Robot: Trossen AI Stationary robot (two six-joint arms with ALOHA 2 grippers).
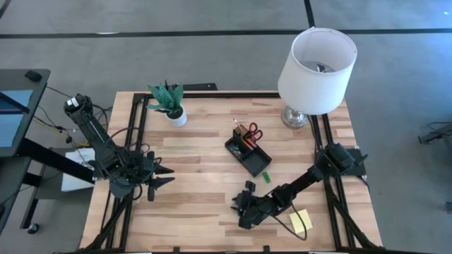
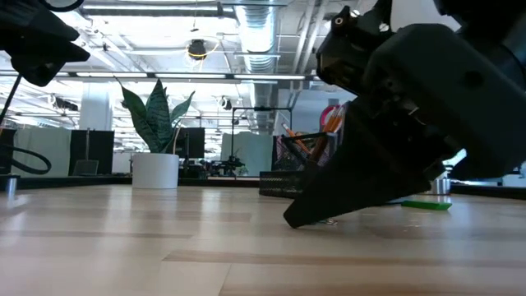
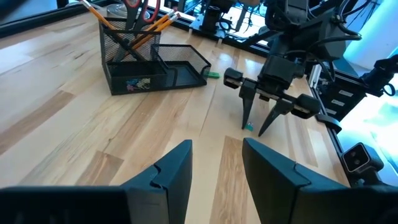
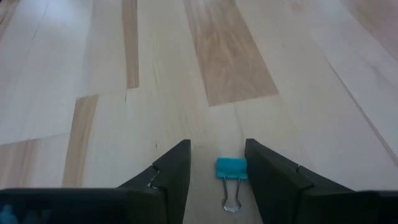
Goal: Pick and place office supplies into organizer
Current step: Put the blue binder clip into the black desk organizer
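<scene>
Left tool waiting well above the left side of the worktop, fingers apart, nothing between them. Plant in a white pot at the far left part of the worktop.

Near the middle, organizer — black mesh, standing on the wood at an angle. In its tall cup: scissors with red handles and orange pencils, upright and leaning. Some coloured small pieces at the bottom of the tall cup, too small to tell what. Green block lying on the wood just beside the organizer's near corner, outside it.

Right tool down at the worktop, in front of the organizer and apart from it. Fingers apart, standing on both sides of a blue clip which lies flat on the wood — near the clip, but not possible to tell if touching. Clip not lifted.

Yellow pad at the near right part of the worktop, beside the right arm. Lamp with white shade at the far right corner.
</scene>
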